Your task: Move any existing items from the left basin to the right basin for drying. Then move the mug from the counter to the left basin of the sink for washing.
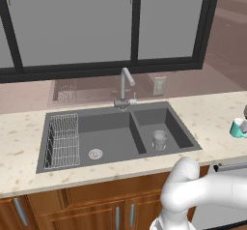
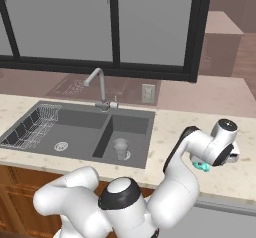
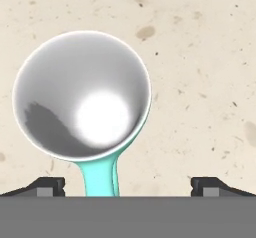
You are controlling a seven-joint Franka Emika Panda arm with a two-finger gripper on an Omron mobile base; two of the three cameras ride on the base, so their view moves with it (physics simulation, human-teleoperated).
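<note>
The glass (image 1: 159,139) stands upright in the right basin (image 1: 178,127), by the drain, so the first half of the job looks done. The left basin (image 1: 108,132) holds just its wire rack (image 1: 63,141) and its drain. Now it's all about the mug (image 3: 82,94). It sits on the counter (image 1: 212,113) well to the right of the sink (image 1: 48,127), upright, mouth open to the ceiling. The gripper (image 3: 127,184) hangs straight above it, jaws spread wide, nothing between them. In the hand view the teal handle runs down toward the gap between the two tips, with the pale bowl of the mug just above. That lineup suggests a grab at the handle or the near rim, though the drop isn't made yet. From the right base view the arm doubles over toward the counter's right end and covers most of the mug. The counter is beige speckled stone over brown cabinets. Behind the chrome faucet (image 1: 126,86) runs a dark-framed window with grey panes.
</note>
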